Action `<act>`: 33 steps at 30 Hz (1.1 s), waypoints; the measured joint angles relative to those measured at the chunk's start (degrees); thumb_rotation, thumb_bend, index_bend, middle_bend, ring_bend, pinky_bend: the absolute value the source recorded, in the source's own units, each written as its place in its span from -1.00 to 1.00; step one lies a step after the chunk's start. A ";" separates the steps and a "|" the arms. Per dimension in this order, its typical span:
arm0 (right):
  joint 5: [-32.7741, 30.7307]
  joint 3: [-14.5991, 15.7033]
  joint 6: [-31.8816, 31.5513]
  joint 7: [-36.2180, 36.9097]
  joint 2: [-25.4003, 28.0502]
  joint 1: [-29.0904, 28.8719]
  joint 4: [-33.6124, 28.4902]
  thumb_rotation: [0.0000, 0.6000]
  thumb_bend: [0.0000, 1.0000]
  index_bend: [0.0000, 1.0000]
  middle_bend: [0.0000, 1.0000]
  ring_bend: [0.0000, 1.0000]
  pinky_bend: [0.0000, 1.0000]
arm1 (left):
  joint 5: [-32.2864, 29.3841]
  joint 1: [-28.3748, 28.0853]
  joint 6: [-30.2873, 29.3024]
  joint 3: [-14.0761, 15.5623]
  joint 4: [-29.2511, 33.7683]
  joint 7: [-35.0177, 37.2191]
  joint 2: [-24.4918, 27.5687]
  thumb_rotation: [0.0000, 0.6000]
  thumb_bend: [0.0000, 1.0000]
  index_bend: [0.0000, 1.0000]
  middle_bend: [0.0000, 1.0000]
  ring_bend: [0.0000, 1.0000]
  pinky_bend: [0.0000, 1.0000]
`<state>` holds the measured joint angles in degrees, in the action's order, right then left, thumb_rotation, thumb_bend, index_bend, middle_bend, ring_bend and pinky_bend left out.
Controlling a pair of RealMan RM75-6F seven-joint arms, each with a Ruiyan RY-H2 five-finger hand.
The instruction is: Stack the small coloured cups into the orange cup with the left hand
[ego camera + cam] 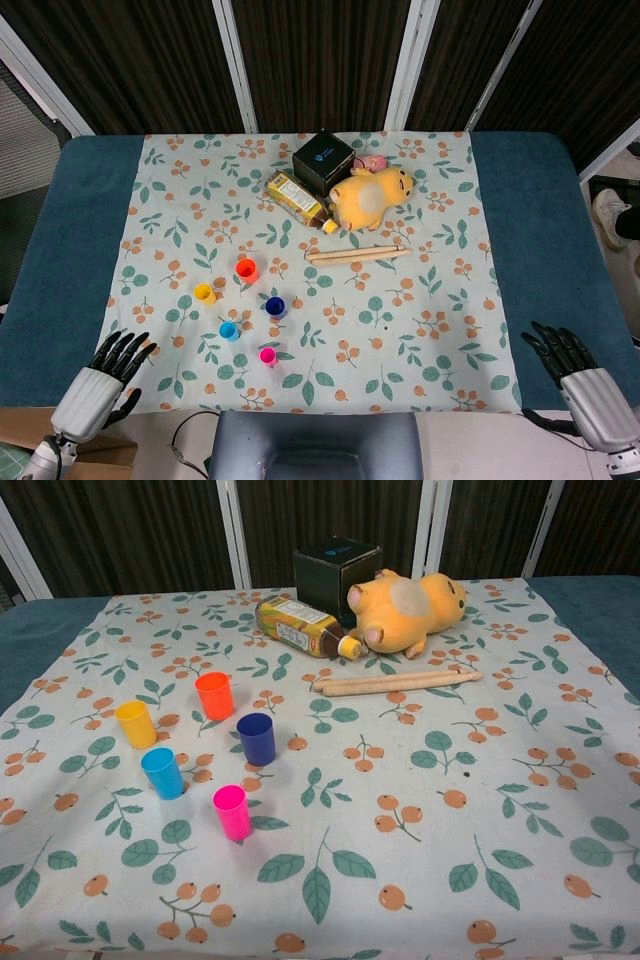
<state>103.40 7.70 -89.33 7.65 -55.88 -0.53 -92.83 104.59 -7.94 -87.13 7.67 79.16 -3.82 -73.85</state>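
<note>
Left robot hand [112, 362] rests spread and empty; right robot hand [568, 360] likewise, both holding nothing.

five small cups stand upright and apart on the left part of a floral tablecloth [500, 810]. the orange cup [214, 695] is farthest back, with the yellow cup [136, 723] to its left and nearer the camera. the dark blue cup [257, 738] stands right of centre in the group. the light blue cup [163, 772] is in front of the yellow one, and the pink cup [232, 811] is nearest. behind them a bottle [300, 627] lies on its side, its cap touching a yellow plush toy [410, 607]. a black box [335, 568] stands behind both. two wooden sticks lie in front of the toy.
</note>
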 measured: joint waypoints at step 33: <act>-2.81 -1.39 3.09 1.57 0.14 -2.02 -0.93 1.00 -0.76 -1.00 -1.00 -1.00 -1.00 | -26.00 -20.95 26.43 -18.90 12.17 -12.13 -18.87 1.00 -0.26 -0.63 1.00 1.00 1.00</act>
<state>100.59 6.31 -86.24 9.22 -55.74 -2.56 -93.76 78.59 -28.89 -60.70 -11.24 91.33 -15.94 -92.72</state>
